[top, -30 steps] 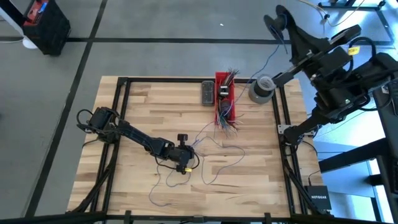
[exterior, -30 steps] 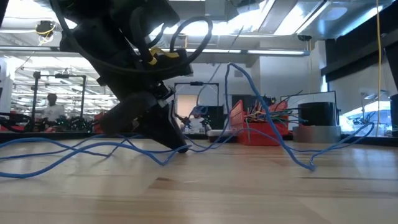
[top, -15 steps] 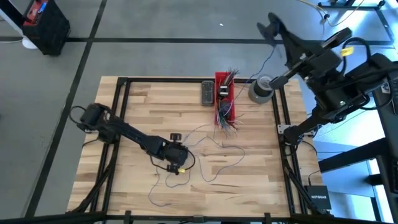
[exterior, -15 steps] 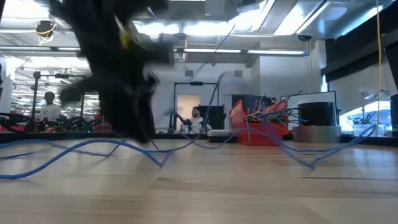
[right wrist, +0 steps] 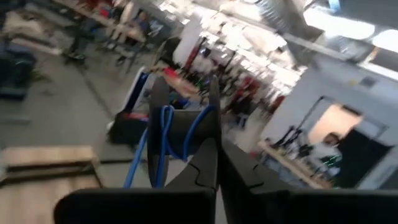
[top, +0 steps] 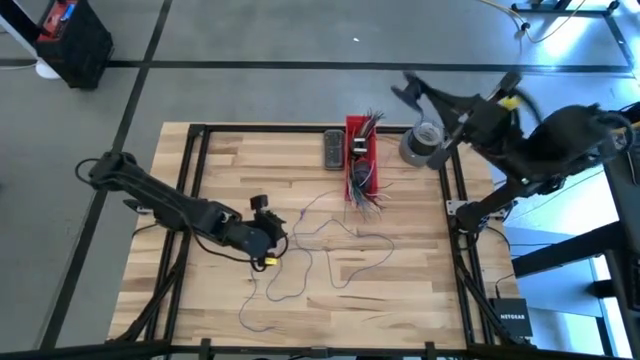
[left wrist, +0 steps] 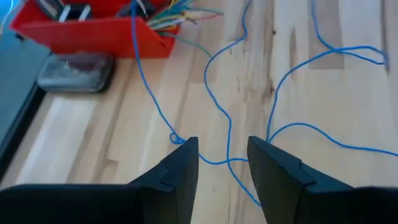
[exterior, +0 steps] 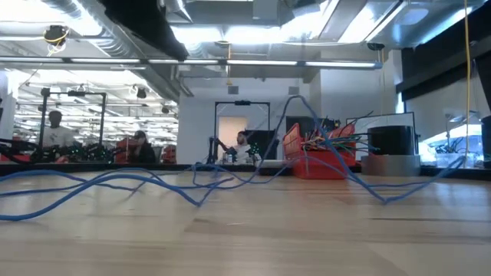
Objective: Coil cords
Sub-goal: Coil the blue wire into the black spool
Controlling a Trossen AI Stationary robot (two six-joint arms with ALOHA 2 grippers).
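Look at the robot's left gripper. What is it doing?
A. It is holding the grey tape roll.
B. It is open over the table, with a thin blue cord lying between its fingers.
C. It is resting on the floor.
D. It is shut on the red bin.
B. In the left wrist view the left gripper has its fingers spread apart above the wooden table, and a thin blue cord crosses the gap between them.

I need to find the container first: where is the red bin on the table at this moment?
In the high view the red bin stands at the table's far edge, right of centre, between a dark flat device on its left and the grey tape roll on its right.
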